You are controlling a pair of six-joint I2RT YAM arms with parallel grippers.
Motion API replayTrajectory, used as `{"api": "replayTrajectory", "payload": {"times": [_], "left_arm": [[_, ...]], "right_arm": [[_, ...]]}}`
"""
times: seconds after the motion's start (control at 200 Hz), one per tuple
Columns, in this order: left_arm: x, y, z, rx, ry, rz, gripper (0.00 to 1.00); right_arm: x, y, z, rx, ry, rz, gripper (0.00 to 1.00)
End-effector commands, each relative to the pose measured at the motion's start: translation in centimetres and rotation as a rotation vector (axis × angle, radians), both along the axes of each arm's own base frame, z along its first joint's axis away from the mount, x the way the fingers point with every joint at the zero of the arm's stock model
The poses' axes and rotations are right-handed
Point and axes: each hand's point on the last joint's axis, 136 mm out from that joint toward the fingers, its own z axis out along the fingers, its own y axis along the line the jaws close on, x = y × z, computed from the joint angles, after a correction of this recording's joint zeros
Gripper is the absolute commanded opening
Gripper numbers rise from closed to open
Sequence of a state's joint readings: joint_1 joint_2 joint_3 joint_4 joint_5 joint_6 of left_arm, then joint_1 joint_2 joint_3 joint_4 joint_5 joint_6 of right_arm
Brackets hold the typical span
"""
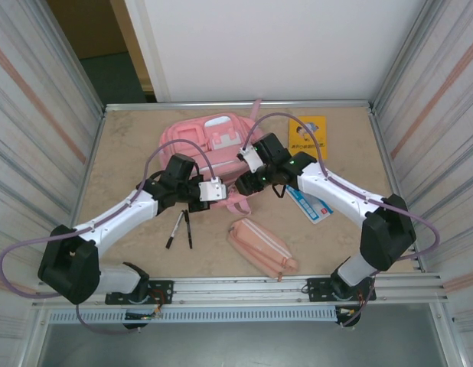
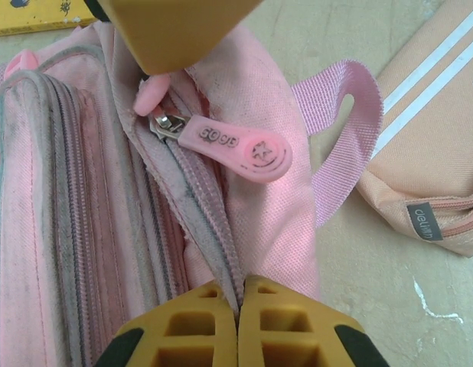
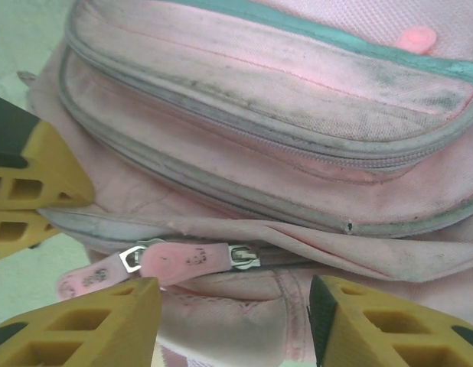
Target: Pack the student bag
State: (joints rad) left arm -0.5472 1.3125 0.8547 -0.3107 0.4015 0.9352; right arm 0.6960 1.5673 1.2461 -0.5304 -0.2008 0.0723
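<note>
**Top external view.** The student bag (image 1: pixel 210 138) lay flat on the table (image 1: pixel 122 153). Both arms reached in to the bag's near edge, the left gripper (image 1: pixel 221 193) and the right gripper (image 1: pixel 244 182) close together there. The items to be packed all lay outside the bag:
- two pens (image 1: pixel 180 228) near its near-left corner
- a pencil case (image 1: pixel 261 246) well to its near side
- a yellow book (image 1: pixel 308 136) just to its right
- a blue-and-white card (image 1: pixel 309 203) to its near right

**Left wrist view.** The left gripper (image 2: pixel 238 325) was clamped together on the bag's zip seam (image 2: pixel 210 229), the fabric pinched between its pads. A pink zip pull (image 2: pixel 236 149) lay on the bag (image 2: pixel 68 191) farther along the same seam. The teeth between pull and pads looked closed.

**Right wrist view.** The right gripper (image 3: pixel 235 321) stood with its jaws apart and nothing between them. The zip pulls (image 3: pixel 183 260) lay on the bag (image 3: pixel 259 115) just beyond the gap, their two sliders nearly meeting.

**Progress, as a judgement.** Nothing had been packed, and the compartment appeared shut. The seam was anchored on one side, so the step in hand was probably unzipping. Opening the bag and loading every item remained to be done.
</note>
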Motion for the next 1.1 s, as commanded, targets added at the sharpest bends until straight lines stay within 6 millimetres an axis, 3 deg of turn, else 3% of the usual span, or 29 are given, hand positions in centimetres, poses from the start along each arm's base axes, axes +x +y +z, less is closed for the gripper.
{"api": "replayTrajectory", "payload": {"times": [0.0, 0.135, 0.346, 0.757, 0.917, 1.092], "left_arm": [[-0.4, -1.3, 2.8, -0.097, -0.034, -0.065, 0.00], [-0.4, -1.2, 2.9, -0.100, -0.009, -0.065, 0.00], [-0.4, -1.1, 3.3, -0.120, -0.018, -0.065, 0.00], [-0.5, -0.9, 3.7, -0.121, -0.038, -0.064, 0.00], [-0.5, -0.7, 3.8, -0.122, -0.049, -0.059, 0.00], [-0.7, -0.9, 4.0, -0.139, -0.047, -0.062, 0.00]], "right_arm": [[-0.6, 1.0, 0.2, -0.024, 0.003, 0.035, 0.51], [-1.8, 2.2, -0.2, -0.035, 0.029, 0.058, 0.52], [-1.8, 2.9, -1.0, -0.060, 0.035, 0.068, 0.51], [0.1, 1.2, -1.0, -0.102, 0.000, -0.107, 0.27], [0.2, -0.2, -1.2, -0.118, 0.023, -0.170, 0.24], [-0.6, 0.7, -1.3, -0.044, 0.105, -0.148, 0.25]]}}
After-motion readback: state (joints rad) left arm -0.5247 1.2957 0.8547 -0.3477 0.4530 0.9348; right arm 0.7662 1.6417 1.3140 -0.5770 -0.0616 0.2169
